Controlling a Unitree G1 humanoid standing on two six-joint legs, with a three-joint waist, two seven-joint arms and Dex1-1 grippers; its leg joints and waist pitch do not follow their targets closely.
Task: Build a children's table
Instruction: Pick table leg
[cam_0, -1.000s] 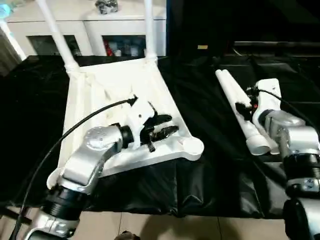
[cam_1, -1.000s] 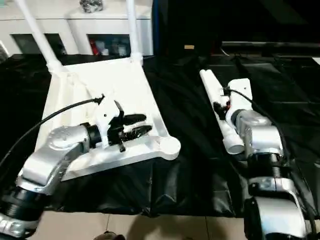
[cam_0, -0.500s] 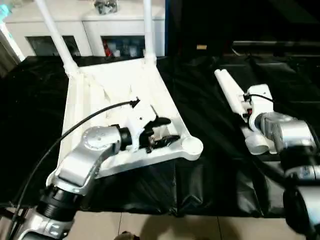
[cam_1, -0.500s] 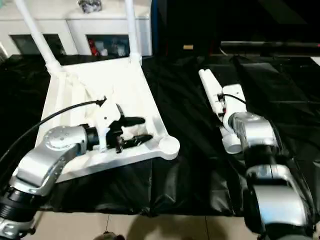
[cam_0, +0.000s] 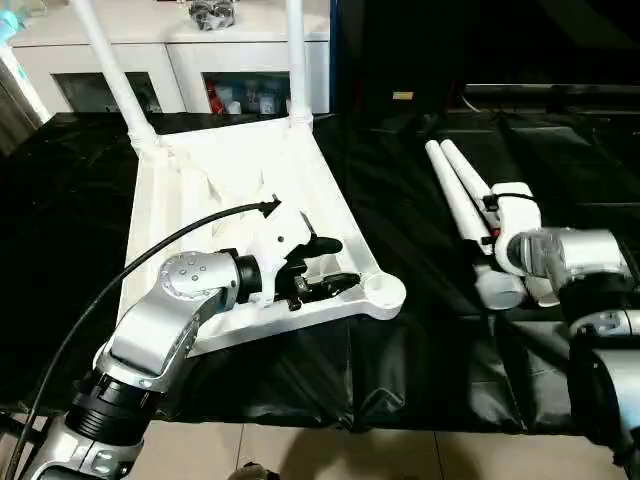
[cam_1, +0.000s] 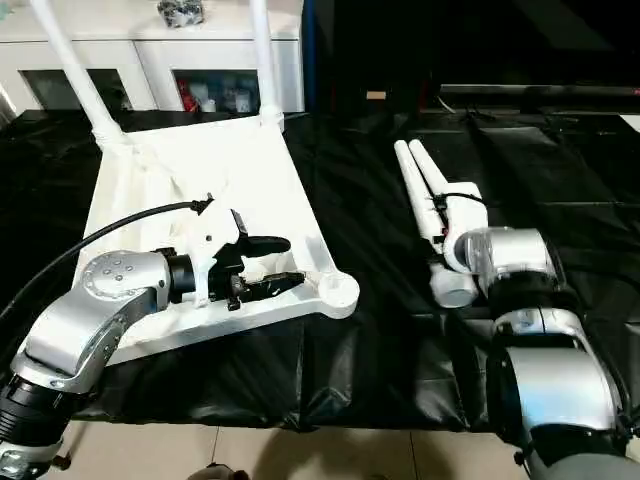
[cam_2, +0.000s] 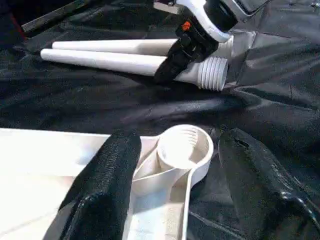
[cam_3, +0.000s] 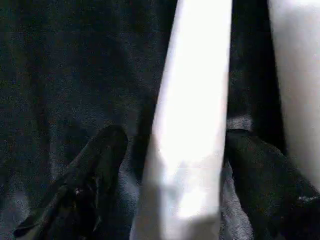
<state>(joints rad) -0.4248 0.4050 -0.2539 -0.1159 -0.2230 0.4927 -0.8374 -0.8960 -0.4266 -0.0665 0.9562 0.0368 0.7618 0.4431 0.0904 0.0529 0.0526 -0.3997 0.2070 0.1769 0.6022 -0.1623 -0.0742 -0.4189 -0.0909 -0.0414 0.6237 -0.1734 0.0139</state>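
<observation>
You see the white tabletop (cam_0: 250, 180) lying upside down on the black cloth, ribbed underside up; two white legs (cam_0: 112, 75) stand in its far corner sockets; the near right socket (cam_0: 383, 291) is empty; two loose legs (cam_1: 420, 195) lie side by side, well to its right.

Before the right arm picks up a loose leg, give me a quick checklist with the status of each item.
1. Right gripper straddling one long round white tube leg: ok.
2. Right fingers open, leg not yet clamped: ok.
3. Near right round corner socket of the white plastic rectangular tabletop empty: ok.
4. Left gripper open over the tabletop near that socket: ok.
5. Two far legs standing in their sockets: ok.
6. Far legs fully tightened: cannot tell.
</observation>
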